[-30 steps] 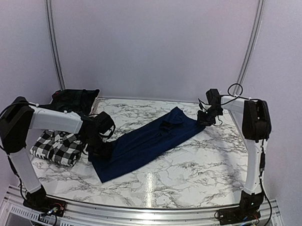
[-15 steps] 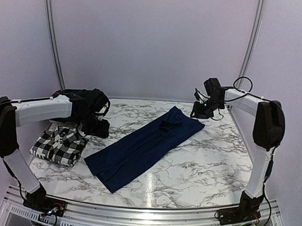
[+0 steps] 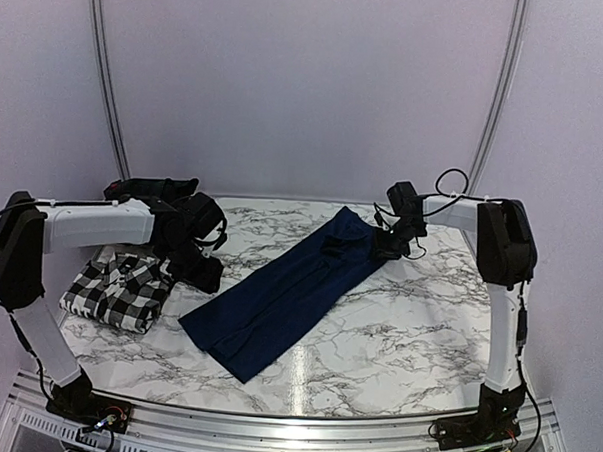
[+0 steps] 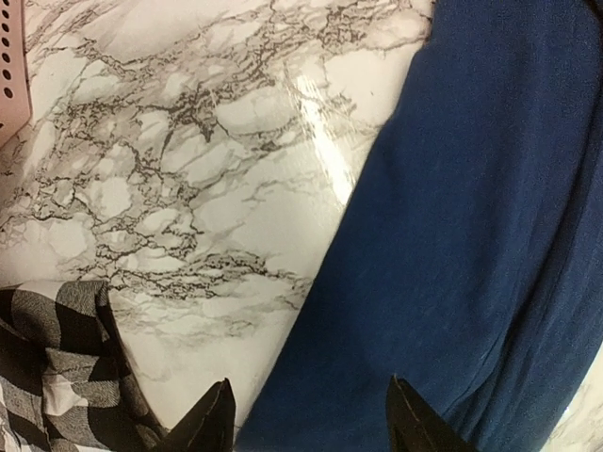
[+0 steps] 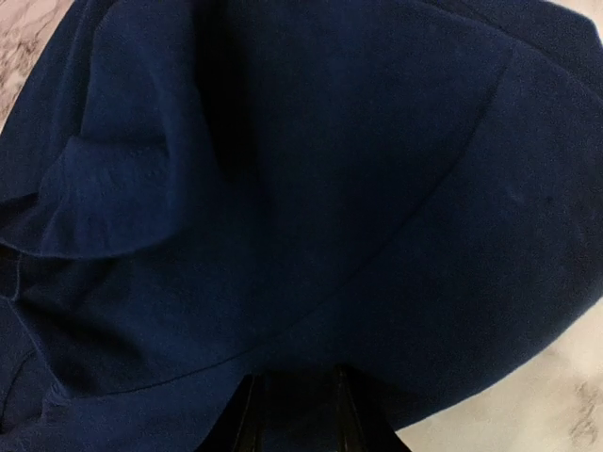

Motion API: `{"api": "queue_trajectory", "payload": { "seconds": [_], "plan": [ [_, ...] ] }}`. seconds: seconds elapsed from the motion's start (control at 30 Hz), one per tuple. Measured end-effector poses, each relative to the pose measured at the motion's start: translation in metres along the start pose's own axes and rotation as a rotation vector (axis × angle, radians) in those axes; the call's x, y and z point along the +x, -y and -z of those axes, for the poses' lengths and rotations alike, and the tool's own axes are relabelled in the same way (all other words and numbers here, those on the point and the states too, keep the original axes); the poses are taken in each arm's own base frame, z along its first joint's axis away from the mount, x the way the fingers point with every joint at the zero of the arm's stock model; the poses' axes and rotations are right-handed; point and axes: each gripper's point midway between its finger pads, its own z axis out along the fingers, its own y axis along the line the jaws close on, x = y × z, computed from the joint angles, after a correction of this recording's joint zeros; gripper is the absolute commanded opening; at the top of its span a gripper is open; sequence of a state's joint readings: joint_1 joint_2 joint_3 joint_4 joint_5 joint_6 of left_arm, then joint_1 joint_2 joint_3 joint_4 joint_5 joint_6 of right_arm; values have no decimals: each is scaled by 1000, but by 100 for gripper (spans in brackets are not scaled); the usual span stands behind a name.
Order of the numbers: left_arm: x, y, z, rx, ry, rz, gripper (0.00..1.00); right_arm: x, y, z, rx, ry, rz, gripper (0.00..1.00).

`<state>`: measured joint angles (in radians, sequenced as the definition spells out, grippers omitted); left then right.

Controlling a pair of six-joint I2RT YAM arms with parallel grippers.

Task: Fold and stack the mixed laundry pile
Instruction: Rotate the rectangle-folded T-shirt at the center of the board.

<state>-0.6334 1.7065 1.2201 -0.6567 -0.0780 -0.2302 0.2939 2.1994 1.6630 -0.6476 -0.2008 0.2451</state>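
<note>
The left pincer (image 3: 201, 272) hung low over the marble bench (image 3: 397, 320) with its two fingers well apart and nothing between them. In the left wrist view, one fingertip (image 4: 219, 419) stood over bare marble and the other over blue cloth. The long edge of the navy T-shirt (image 3: 289, 291) ran beneath the gap.

The T-shirt lay flat as a long, narrow band. It stretched diagonally from just beside the left pincer away to the right pincer (image 3: 386, 245), which sat at its far right corner. The black-and-white check shirt (image 3: 113, 293) lay folded on the bench just to the left of the left pincer, on the near side, apart from the T-shirt. The dark green-and-navy plaid garment (image 3: 148, 191) lay bunched behind the left pincer, at the far left corner of the bench.

The right pincer was down close on the T-shirt, and blue cloth filled nearly all of its wrist view. Its fingers (image 5: 252, 419) stood near together with only a narrow, dark gap. Whether cloth was pinched in that gap could not be told. A loose fold of the T-shirt was rucked up just ahead and left of this pincer.
</note>
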Motion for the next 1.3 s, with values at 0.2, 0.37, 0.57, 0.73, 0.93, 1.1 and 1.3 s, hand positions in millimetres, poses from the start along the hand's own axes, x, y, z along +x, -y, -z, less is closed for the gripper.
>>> {"api": "queue_trajectory", "payload": {
  "seconds": [0.2,0.37,0.57,0.73,0.93,1.1,1.3],
  "plan": [
    [18,27,9,28,2,-141,56,-85,36,-15,39,131,21,30],
    [30,74,20,84,25,-305,51,-119,45,-13,46,186,60,42],
    [7,145,39,157,114,-458,45,-109,10,40,-5,209,111,54],
    [0,209,25,185,131,-594,39,-103,-17,112,-55,298,146,58],
    [14,252,-20,170,71,-663,34,-83,-9,155,-90,333,105,59],
    [40,253,-53,118,-9,-678,28,-52,13,163,-92,299,50,59],
    [61,288,-45,158,-6,-703,27,-24,13,174,-109,282,42,59]
  ]
}}
